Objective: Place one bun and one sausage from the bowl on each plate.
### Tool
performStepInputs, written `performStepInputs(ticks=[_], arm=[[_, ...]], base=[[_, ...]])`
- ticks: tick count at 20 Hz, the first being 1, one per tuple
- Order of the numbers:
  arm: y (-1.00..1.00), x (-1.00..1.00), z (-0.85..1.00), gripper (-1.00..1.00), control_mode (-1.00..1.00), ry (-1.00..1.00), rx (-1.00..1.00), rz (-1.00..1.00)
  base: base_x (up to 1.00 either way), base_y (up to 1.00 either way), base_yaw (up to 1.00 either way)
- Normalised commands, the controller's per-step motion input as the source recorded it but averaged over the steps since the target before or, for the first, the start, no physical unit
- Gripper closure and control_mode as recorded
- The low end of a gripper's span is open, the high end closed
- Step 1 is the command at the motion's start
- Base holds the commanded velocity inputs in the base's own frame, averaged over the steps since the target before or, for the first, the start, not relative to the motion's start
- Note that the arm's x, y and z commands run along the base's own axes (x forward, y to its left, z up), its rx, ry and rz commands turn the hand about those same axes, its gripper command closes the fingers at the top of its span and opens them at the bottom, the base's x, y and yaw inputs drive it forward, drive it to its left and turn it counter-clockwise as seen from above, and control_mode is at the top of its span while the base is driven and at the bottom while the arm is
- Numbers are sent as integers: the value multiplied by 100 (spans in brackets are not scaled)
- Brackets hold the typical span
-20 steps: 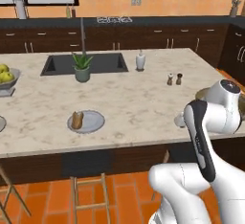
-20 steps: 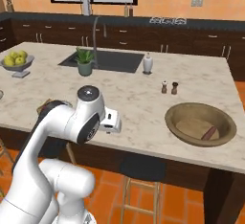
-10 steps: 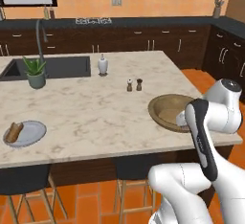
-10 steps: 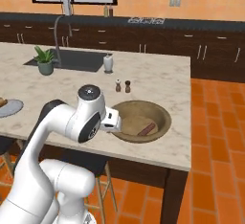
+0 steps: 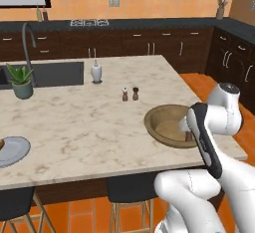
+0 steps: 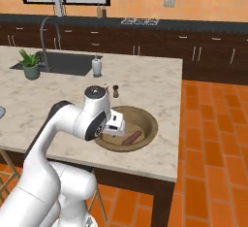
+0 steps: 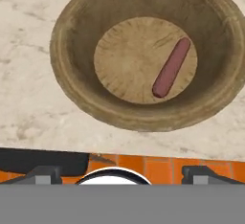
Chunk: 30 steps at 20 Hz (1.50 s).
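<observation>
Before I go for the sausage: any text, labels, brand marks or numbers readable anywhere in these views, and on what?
None readable.
Bowl and sausage: plain, no markings.
Salt and pepper shakers: no label visible.
Soap dispenser: too small to tell.
Bottles by the window: too small and blurred to read.

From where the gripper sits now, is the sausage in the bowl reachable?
Probably yes. The gripper is open above the bowl, and the sausage lies alone and uncovered on the bowl's flat bottom, so nothing blocks a straight descent.
</observation>
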Motion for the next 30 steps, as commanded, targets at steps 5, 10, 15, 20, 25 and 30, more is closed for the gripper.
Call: performStepInputs(ticks=[5, 10, 15, 20, 25, 30], arm=[[-39, 79, -43, -100, -100, 28, 0, -10], [-34, 79, -46, -100, -100, 23, 0, -2], [-36, 65, -57, -100, -100, 13, 0, 0], [-21, 65, -56, -100, -100, 13, 1, 0], [-9, 32, -47, -100, -100, 8, 0, 0], [0, -1, -68, 100, -100, 8, 2, 0]], base=[[0, 0, 0], [0, 0, 0], [0, 0, 0], [0, 0, 0], [0, 0, 0], [0, 0, 0]])
